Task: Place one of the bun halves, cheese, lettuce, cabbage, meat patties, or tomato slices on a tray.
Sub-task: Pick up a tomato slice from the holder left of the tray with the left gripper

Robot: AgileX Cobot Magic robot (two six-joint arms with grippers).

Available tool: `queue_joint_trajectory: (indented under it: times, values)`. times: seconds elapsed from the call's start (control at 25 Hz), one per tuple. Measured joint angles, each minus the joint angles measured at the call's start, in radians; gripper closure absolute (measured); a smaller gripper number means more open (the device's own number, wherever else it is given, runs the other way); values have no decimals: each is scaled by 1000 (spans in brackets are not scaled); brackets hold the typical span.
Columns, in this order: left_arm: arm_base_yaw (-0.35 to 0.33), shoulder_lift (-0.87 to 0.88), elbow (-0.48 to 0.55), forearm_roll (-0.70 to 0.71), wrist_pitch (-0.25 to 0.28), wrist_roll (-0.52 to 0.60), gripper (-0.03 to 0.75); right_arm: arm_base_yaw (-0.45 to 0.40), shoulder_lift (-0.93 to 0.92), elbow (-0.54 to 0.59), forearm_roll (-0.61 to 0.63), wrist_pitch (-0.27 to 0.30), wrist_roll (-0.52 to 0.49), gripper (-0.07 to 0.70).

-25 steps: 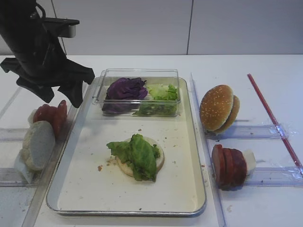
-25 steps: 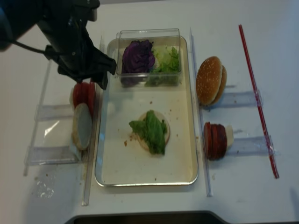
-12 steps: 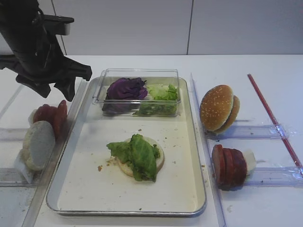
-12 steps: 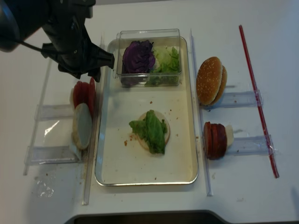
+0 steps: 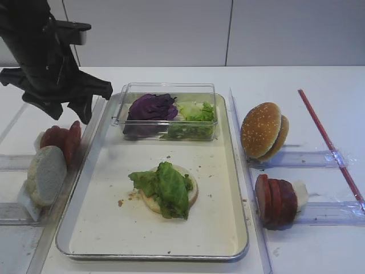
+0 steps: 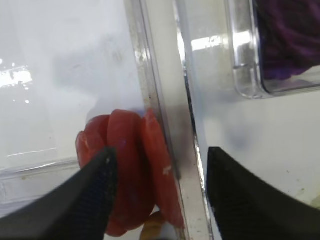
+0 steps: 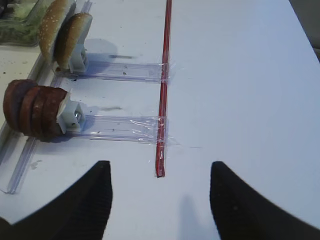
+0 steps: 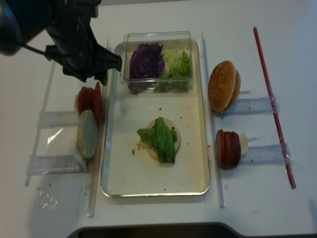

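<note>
So far we see one pale bun half (image 5: 177,194) w/ lettuce (image 5: 162,188) on the tray (image 5: 114,228); left tool (image 6: 157,160), jaws apart & empty, hovers over tomato slices (image 6: 127,170) on the counter (image 5: 319,85), nothing else moved.

Front high view faces bench obliquely toward wall; realsense looks nearly straight down. Both share tray (image 5: 234,188) and racks. Left wrist view close above tomato slices (image 6: 131,170); right wrist view looks low along bench past meat patties (image 7: 33,108).
</note>
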Motion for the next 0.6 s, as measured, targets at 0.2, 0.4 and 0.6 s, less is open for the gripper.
queue_joint_trajectory:
  times: [0.2,0.4,0.6]
  values:
    - [0,54,0,0,31,16,350,0,0,0,0,0,0,180]
    - [0,63,-2,-7,25,16,350,0,0,0,0,0,0,180]
    - [0,65,-2,-27,8,16,356,0,0,0,0,0,0,181]
